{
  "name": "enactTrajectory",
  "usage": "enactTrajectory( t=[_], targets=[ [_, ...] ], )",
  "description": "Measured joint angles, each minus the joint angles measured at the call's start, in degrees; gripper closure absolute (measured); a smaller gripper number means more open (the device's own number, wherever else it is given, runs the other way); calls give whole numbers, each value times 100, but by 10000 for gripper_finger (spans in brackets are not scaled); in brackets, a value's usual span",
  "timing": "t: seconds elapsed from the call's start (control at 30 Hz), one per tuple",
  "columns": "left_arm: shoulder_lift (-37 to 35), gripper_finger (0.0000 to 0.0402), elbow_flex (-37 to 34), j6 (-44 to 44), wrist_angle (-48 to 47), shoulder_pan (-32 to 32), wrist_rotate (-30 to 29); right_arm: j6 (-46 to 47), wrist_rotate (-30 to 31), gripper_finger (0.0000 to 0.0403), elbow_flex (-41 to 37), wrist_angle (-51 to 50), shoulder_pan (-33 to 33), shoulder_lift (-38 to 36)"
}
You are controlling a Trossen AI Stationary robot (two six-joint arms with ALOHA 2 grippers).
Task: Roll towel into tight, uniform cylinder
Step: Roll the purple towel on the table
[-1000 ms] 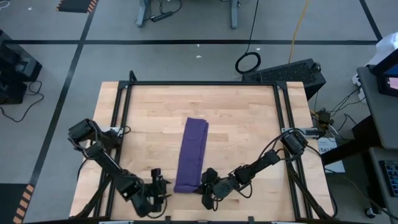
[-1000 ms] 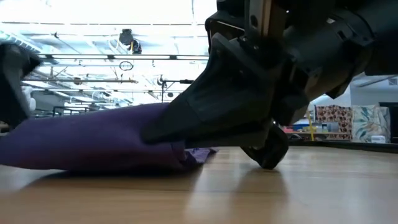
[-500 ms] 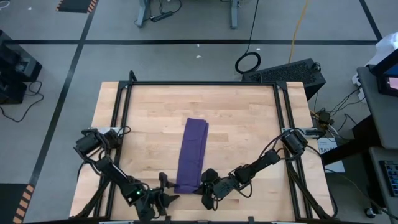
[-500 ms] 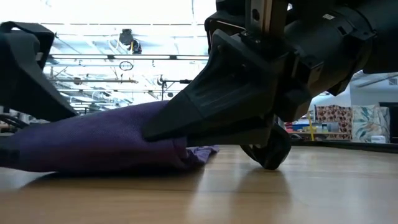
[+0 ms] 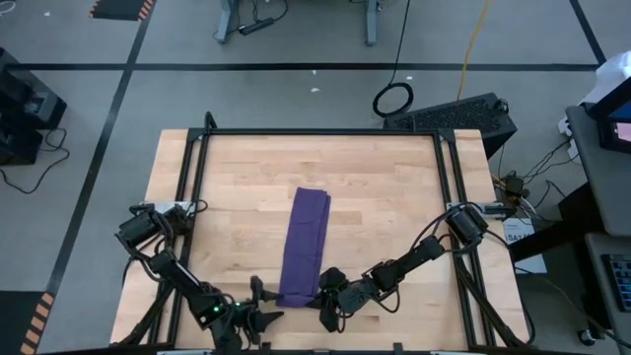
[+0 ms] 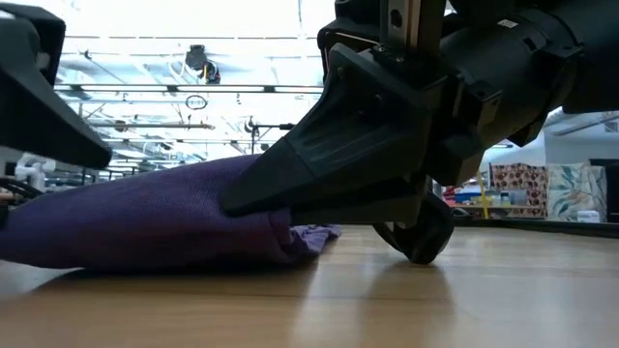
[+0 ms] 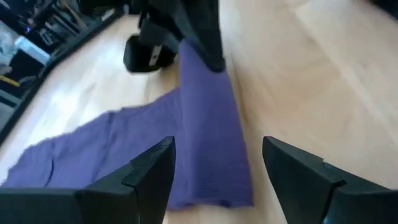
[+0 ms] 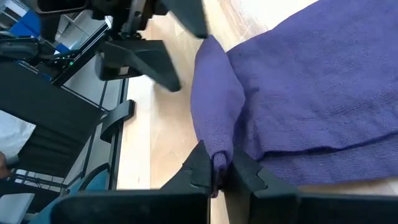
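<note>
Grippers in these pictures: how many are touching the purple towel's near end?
1. The right gripper pinches a corner of the towel at its near end. The left gripper is open beside that end's other corner, not gripping it.

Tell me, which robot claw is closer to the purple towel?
Right. The right gripper pinches the towel at its near corner; the left gripper sits open beside that end, apart.
</note>
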Motion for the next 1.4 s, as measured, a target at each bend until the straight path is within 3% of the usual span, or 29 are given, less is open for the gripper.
enactTrajectory(
  t=[0.5,0.87,1.03,1.17,1.27,1.4],
  targets=[
    [-2,162,42,-69,-193,419,962,85,-26,395,0,9,-39,-4],
    [-2,312,42,-805,-196,488,1158,-183,-26,386,-2,5,-10,-4],
    [-20,385,42,-1201,-225,488,1337,-1402,-112,314,-13,-284,108,-169],
    [-27,385,44,-1869,-526,584,1349,-2389,120,236,-39,-789,284,-431],
    [-60,384,50,-2176,-582,729,1622,-3101,659,191,-44,-935,528,-502],
    [-207,386,53,-2529,-561,1047,2329,-4414,1744,164,-33,-460,887,-505]
  ],
)
